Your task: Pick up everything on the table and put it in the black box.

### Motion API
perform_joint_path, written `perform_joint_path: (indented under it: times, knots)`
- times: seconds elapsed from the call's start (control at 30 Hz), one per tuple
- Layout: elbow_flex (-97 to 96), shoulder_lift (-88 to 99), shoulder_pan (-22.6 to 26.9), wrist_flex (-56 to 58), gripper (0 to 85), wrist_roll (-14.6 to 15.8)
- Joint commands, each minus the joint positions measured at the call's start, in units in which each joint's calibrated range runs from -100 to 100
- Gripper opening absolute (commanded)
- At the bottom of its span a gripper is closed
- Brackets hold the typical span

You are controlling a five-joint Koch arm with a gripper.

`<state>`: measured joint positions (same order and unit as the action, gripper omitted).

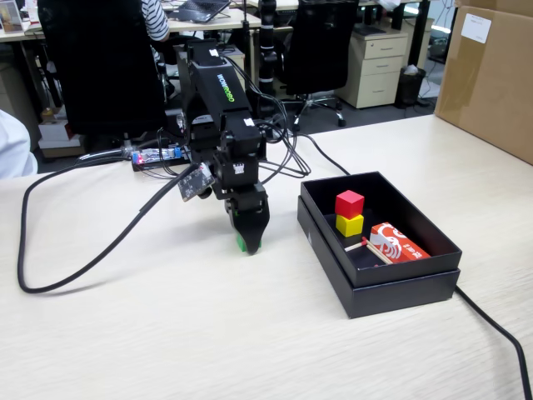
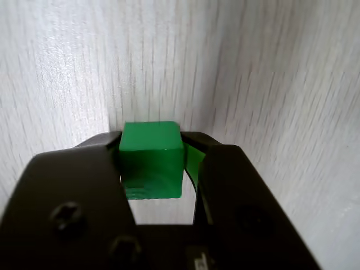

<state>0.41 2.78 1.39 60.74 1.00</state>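
Fixed view: I see my black gripper (image 1: 248, 247) pointing straight down at the light beige wood-grain bench (image 1: 166, 333), its tips at or just above the surface; I cannot tell from here whether they touch it. A small plain green cube (image 1: 240, 243) shows as a sliver of colour between the tips.

Wrist view: the gripper (image 2: 154, 169) is pinching the green cube (image 2: 151, 160), one black jaw pressed against each side face. The cube's top face and near face are exposed, and the pale bench (image 2: 253, 73) fills the field beyond it.

To the right of the gripper in the fixed view, near but apart from it, stands the shallow rectangular matte black box (image 1: 391, 287) with thin upright walls and a wider rim at its base. Inside it, a small red cube (image 1: 350, 203) sits stacked on a small yellow cube (image 1: 350, 225) toward the box's far left part. Just beside these, further from the gripper, lies a red-and-white printed packet (image 1: 398, 242), with a thin red-tipped stick (image 1: 375, 252) along its near edge. A large brown cardboard box (image 1: 487, 75) stands well beyond the black box, at the right edge. Black cables (image 1: 75, 267) trail across the bench to the left of the gripper.
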Motion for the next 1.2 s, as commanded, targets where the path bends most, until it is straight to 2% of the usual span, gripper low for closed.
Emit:
perform_joint_path:
  times: [0.0,0.23,0.33,0.43,0.53,0.63,0.9,1.17]
  knots:
    - [3.2,1.3,-0.2,-1.0,0.9,1.0]
    - [5.2,7.7,-0.2,-1.0,0.9,1.0]
    - [15.8,19.9,2.6,-0.7,0.9,1.2]
    - [24.8,20.0,5.0,0.8,0.9,1.8]
    - [32.3,16.4,7.2,2.2,0.9,2.0]
    - [49.0,-0.9,11.1,5.6,0.9,2.8]
    - [48.7,-19.4,11.5,5.6,0.9,4.6]
    - [43.7,-22.3,11.9,5.6,0.9,5.8]
